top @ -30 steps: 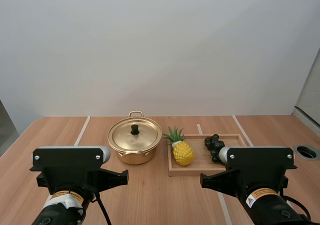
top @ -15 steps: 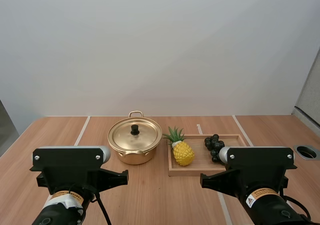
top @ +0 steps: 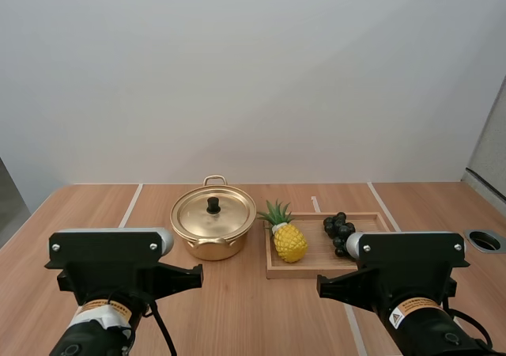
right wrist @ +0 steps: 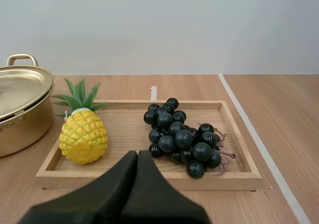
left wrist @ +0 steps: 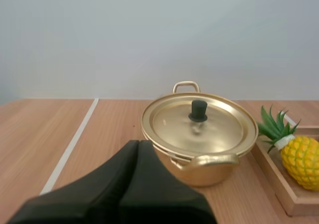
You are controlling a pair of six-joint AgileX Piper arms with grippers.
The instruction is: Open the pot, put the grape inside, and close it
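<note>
A gold pot stands on the table with its lid on, a black knob at the lid's centre. To its right a wooden tray holds a bunch of dark grapes and a toy pineapple. In the left wrist view my left gripper is shut, a dark wedge short of the pot. In the right wrist view my right gripper is shut too, in front of the tray, between the grapes and the pineapple.
White tape lines run across the wooden table. A round hole sits near the table's right edge. Both grippers hover over the near part of the table, with bare wood between them and the pot.
</note>
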